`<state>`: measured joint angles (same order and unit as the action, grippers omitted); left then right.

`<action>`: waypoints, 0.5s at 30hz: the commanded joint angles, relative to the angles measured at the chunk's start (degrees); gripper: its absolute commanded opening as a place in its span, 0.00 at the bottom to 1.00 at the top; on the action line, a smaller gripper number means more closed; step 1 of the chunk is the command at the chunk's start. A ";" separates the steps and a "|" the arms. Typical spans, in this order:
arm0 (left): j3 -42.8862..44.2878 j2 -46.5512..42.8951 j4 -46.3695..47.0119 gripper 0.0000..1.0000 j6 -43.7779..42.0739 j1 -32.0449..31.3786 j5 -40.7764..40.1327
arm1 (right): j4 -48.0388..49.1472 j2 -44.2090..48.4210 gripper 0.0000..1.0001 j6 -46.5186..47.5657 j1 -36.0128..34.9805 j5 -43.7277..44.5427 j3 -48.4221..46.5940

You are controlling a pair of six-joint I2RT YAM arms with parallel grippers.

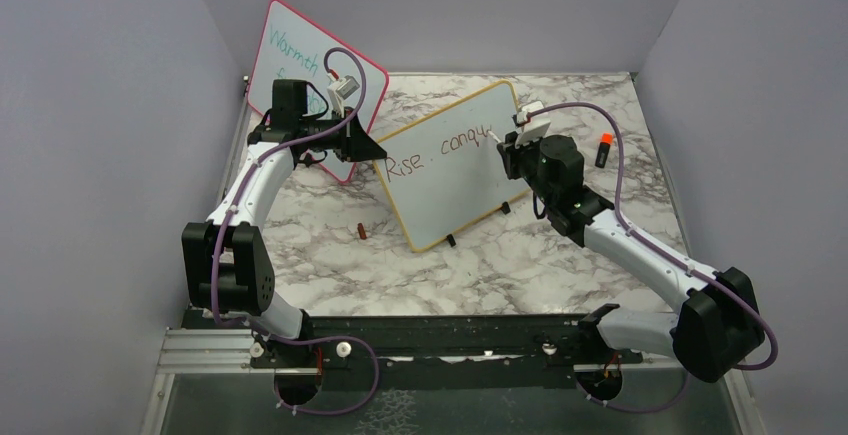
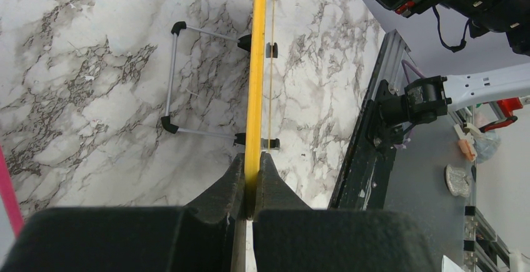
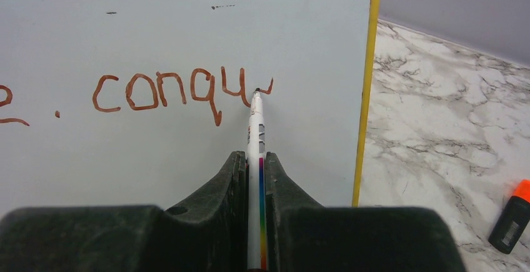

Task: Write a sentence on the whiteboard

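The yellow-framed whiteboard (image 1: 452, 170) stands tilted on the marble table. My left gripper (image 1: 372, 148) is shut on its left edge; in the left wrist view the yellow frame (image 2: 255, 84) runs edge-on between the jaws of that gripper (image 2: 252, 162). The sentence (image 1: 440, 150) reads "Rise . conqu" in brownish red (image 3: 169, 92). My right gripper (image 3: 253, 158) is shut on a white marker with a rainbow stripe (image 3: 255, 136). Its tip touches the board just after the "u", where a short new stroke starts. In the top view the right gripper (image 1: 505, 150) is at the board's upper right.
A pink-framed board with teal writing (image 1: 305, 70) leans at the back left behind the left arm. An orange-capped black marker (image 1: 603, 148) (image 3: 514, 216) lies right of the whiteboard. A small brown cap (image 1: 361, 231) lies on the table. The board's wire stand (image 2: 173, 78) rests behind it.
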<state>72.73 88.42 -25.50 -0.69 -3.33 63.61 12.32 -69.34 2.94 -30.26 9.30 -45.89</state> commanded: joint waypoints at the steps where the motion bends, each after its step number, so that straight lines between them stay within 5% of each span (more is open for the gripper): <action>1: 1.27 -0.27 -2.10 0.00 -0.45 0.79 -1.65 | -0.33 0.00 0.01 -0.66 0.29 -0.91 -0.16; 15: 1.19 -0.36 -2.11 0.00 -0.54 0.79 -1.41 | 0.95 -1.40 0.01 -0.22 0.29 2.24 -0.16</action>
<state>72.73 88.42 -25.67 -0.67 -3.33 63.59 12.36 -69.97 2.96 -30.26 9.74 -45.89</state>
